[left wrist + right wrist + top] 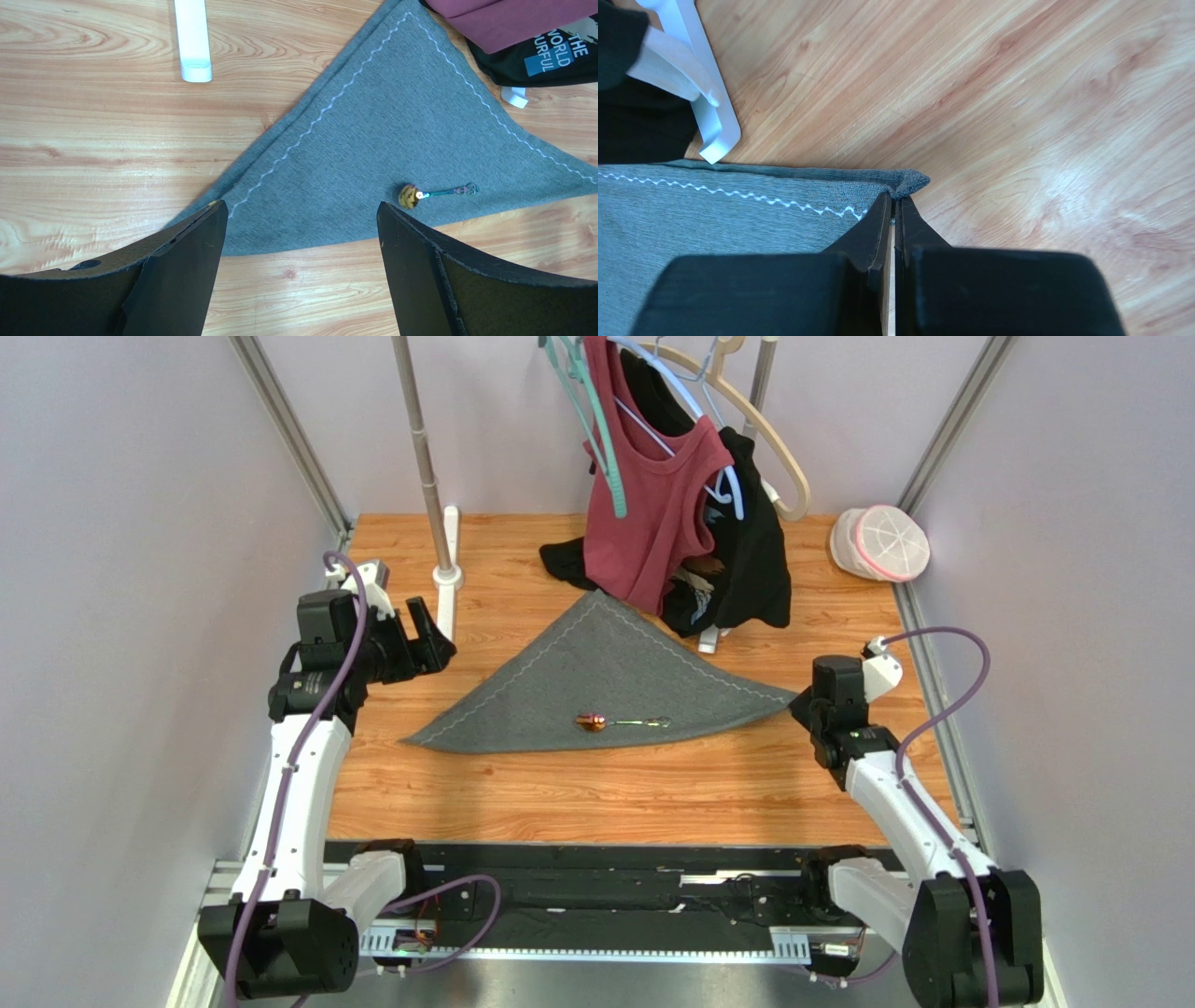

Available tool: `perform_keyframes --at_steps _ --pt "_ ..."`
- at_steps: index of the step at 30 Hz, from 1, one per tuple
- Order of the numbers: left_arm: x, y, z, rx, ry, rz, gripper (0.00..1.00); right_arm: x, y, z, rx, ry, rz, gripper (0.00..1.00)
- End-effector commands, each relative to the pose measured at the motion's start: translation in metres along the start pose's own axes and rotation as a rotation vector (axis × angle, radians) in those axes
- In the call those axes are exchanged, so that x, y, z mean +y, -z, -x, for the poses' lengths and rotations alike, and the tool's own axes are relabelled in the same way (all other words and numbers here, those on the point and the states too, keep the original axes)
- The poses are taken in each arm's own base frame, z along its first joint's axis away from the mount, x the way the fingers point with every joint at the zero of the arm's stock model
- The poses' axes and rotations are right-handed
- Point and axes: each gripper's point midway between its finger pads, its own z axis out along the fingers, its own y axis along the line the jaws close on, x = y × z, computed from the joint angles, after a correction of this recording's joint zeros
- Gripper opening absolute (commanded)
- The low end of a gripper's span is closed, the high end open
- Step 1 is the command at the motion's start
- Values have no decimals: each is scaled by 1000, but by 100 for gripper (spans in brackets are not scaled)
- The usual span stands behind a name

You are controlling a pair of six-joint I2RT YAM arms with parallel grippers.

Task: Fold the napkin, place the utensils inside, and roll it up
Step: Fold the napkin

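Observation:
The dark grey napkin (603, 679) lies folded into a triangle on the wooden table, its long edge toward me. It also shows in the left wrist view (393, 140) and in the right wrist view (724, 217). The small spoon (617, 723) lies on it near the long edge, gold bowl to the left; it also shows in the left wrist view (435, 192). My right gripper (894, 203) is shut on the napkin's right corner (910, 182). My left gripper (302, 213) is open and empty, raised above the table behind the napkin's left corner.
Maroon and black garments (687, 518) hang on hangers at the back, touching the napkin's far tip. A white pole stand (443, 567) stands back left. A white mesh cap (881, 543) lies at the back right. Bare wood lies in front of the napkin.

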Motion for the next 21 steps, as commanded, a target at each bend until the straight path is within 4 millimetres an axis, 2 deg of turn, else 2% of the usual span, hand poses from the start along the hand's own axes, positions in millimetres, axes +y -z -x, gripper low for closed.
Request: perform_keyframes --at_steps 1,3,6,10,11,13,14,17,18,20,21 --pt "-4 3 6 -31 -22 -20 87 0 15 31 -82 39 -12 0" --pt "-5 3 6 -29 -23 -22 87 7 20 33 -85 37 28 0" --pt "-5 2 6 -28 -21 -27 87 29 32 35 -91 17 141 0" --pt "-7 2 5 -26 -18 -34 87 71 52 36 -119 34 290 0" --pt "-7 2 6 -26 -19 -35 87 83 58 28 -104 56 329 0" --pt "-7 2 5 -25 -17 -37 87 104 66 28 -118 67 386 0" --pt "-7 2 5 -25 -18 -38 87 116 69 13 -88 99 413 0" --pt "-8 2 5 -24 -18 -41 87 149 82 -1 -70 126 500 0" --pt "-8 2 5 -24 -19 -42 87 156 77 -11 -48 143 501 0" --pt "-8 2 5 -24 -16 -42 87 180 87 -22 -27 156 567 0" --pt "-8 2 5 -24 -17 -43 87 183 79 -37 8 184 553 0"
